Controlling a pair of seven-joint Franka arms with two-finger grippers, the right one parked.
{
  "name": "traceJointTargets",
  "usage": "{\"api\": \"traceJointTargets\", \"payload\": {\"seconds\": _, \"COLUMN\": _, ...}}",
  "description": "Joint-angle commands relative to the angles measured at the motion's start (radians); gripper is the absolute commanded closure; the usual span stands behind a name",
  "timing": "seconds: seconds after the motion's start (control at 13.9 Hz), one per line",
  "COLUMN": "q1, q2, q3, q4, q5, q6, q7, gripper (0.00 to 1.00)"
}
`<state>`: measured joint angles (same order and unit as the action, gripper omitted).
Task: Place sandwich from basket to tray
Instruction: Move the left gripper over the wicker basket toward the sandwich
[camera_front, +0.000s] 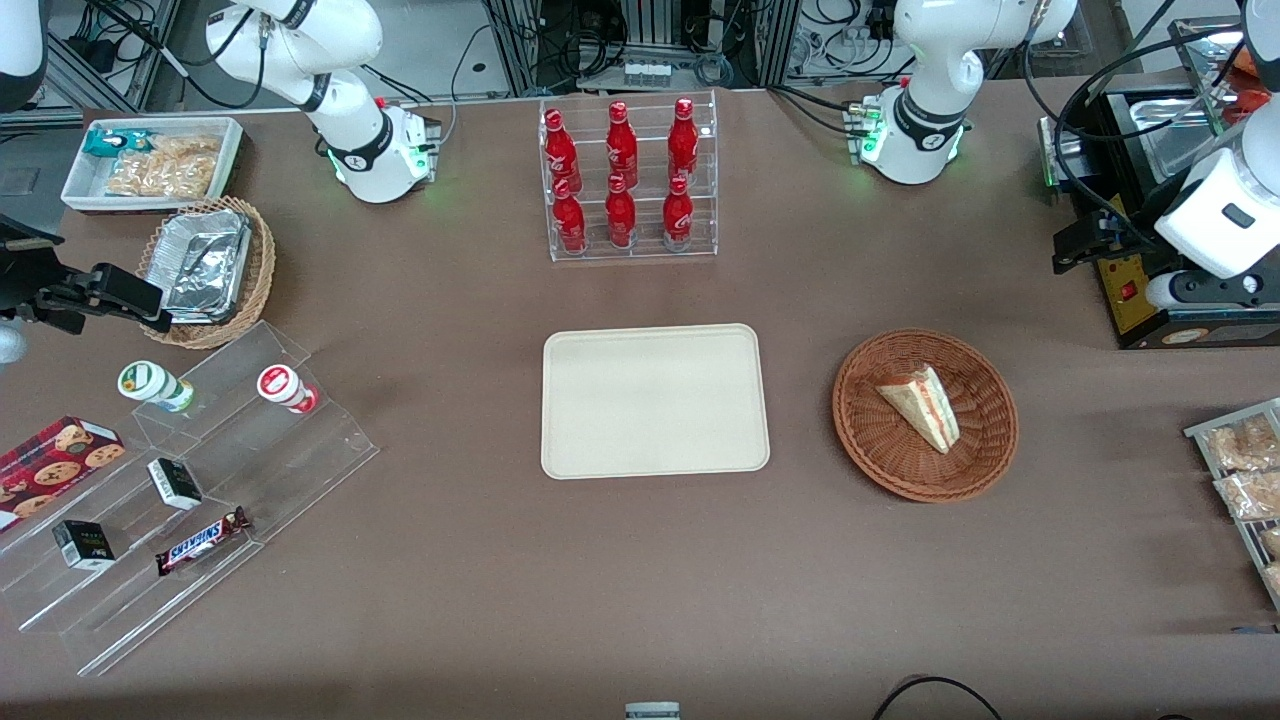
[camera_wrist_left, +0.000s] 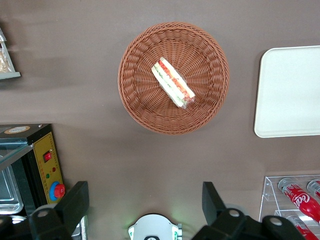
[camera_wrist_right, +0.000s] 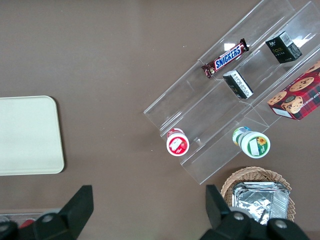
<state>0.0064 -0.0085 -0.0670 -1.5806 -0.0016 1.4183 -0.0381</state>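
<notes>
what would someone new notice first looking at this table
Probably the clear rack of red bottles, farther from the front camera than the bare cream tray. Beside the tray, a sandwich lies in the reddish wicker basket. The open gripper hovers high above the table near it.

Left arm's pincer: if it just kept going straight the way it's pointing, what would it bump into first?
Probably bare table. The open pincer points down, near the basket holding the sandwich, though depth is unclear.
</notes>
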Motion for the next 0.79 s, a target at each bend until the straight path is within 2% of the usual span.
{"api": "traceJointTargets", "payload": {"seconds": 0.0, "q1": -0.013, "q2": -0.015, "q3": -0.008, "q4": -0.015, "q5": 0.026, "q6": 0.002, "q7": 0.001, "gripper": 0.0}}
{"api": "traceJointTargets", "payload": {"seconds": 0.36, "q1": -0.04, "q2": 0.031, "q3": -0.019, "q4": -0.128, "q5": 0.014, "q6": 0.068, "q7": -0.002, "gripper": 0.0}}
{"api": "traceJointTargets", "payload": {"seconds": 0.72, "q1": -0.043, "q2": 0.025, "q3": -0.019, "q4": -0.427, "q5": 0.014, "q6": 0.419, "q7": -0.005, "gripper": 0.0}}
